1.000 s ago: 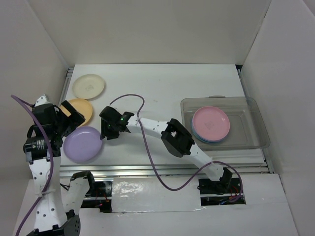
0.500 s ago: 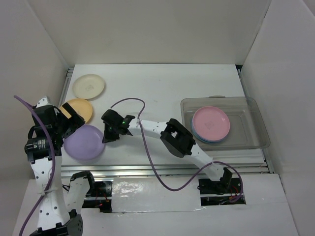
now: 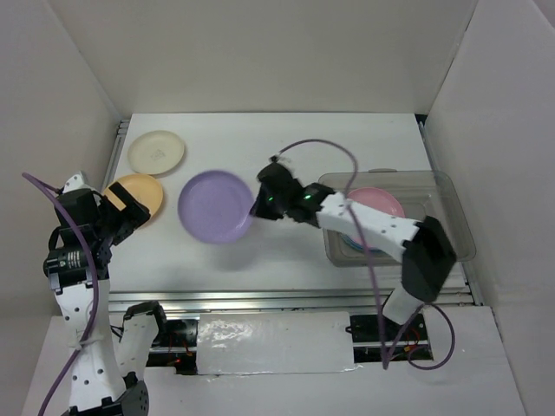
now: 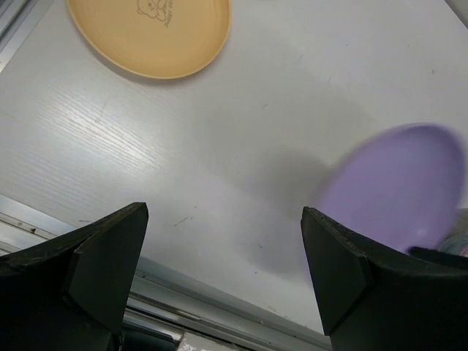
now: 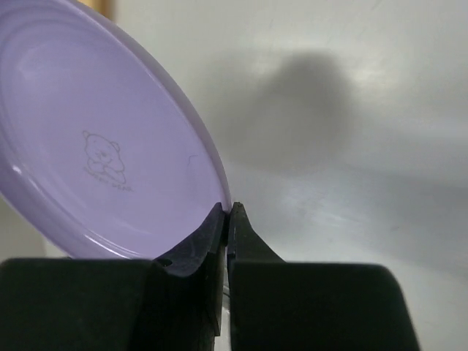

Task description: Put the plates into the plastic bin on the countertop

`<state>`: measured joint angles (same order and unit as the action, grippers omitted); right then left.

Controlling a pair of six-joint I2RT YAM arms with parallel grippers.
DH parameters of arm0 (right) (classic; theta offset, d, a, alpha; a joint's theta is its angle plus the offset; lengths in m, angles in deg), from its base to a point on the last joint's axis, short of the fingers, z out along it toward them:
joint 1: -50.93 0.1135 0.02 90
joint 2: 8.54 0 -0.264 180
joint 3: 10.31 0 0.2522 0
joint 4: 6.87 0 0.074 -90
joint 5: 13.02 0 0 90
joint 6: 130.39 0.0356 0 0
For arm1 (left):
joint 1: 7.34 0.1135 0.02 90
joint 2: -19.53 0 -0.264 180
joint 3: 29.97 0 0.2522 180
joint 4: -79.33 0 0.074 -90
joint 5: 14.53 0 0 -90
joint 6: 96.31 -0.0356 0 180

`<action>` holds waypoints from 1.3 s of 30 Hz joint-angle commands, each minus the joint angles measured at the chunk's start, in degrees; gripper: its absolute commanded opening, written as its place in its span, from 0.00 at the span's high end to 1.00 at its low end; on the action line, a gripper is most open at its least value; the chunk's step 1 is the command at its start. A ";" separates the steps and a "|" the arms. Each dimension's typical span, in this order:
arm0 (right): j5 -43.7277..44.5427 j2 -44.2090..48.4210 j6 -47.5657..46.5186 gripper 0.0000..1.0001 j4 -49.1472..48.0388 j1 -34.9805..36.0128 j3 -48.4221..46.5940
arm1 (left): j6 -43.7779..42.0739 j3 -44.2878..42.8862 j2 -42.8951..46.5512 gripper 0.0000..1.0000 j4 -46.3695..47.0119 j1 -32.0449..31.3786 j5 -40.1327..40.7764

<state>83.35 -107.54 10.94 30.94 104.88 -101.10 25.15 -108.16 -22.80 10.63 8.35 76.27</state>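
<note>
My right gripper (image 3: 257,206) is shut on the rim of a lavender plate (image 3: 215,205) and holds it lifted above the white countertop (image 3: 286,156), left of the clear plastic bin (image 3: 451,247). The wrist view shows the jaws pinching the plate's edge (image 5: 110,146). The plate also shows blurred in the left wrist view (image 4: 395,194). A pink plate (image 3: 378,208) lies in the bin on a blue one, partly hidden by my right arm. My left gripper (image 3: 121,208) is open and empty at the left edge, beside the orange-yellow plate (image 3: 139,191). A cream plate (image 3: 156,152) lies at the back left.
A metal rail (image 3: 260,299) runs along the near edge of the countertop, and it also shows in the left wrist view (image 4: 219,318). White walls close the scene at the back and both sides. A purple cable (image 3: 321,147) arches off my right arm.
My right gripper took the lavender plate by its rim at the front left, lifted it and carried it right toward the bin. My left gripper stayed near the orange-yellow plate.
</note>
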 commanded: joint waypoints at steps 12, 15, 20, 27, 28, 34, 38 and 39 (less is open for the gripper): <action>0.14 39.67 -8.61 1.00 10.13 -44.08 25.35 | -0.61 6.68 -0.47 0.01 8.88 0.49 -7.91; -5.74 42.04 -10.81 1.00 9.00 -53.50 28.77 | -1.05 7.64 -1.79 0.01 9.67 0.40 -9.67; -12.50 44.06 -12.66 1.00 7.59 -65.18 33.86 | -1.31 8.96 -2.15 0.01 11.16 0.23 -10.38; -13.93 42.83 -14.15 1.00 7.06 -69.07 35.20 | -2.02 10.19 -2.94 0.01 11.87 0.14 -10.12; -13.58 44.06 -13.72 1.00 6.80 -69.16 35.72 | -2.11 10.28 -3.02 0.01 11.96 0.22 -9.85; -11.29 46.53 -12.75 0.94 7.85 -69.95 35.64 | -2.20 10.64 -3.29 0.01 12.05 0.14 -9.94; -11.65 46.53 -13.45 0.81 8.11 -70.83 35.55 | -2.20 10.81 -3.11 0.01 12.22 0.23 -10.03; -11.30 46.62 -13.45 0.55 8.72 -70.92 35.46 | -2.20 10.81 -3.20 0.01 12.22 0.23 -9.94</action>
<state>71.72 -62.01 -1.89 40.80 34.55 -64.80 23.84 -97.32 -26.17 20.68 8.39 67.07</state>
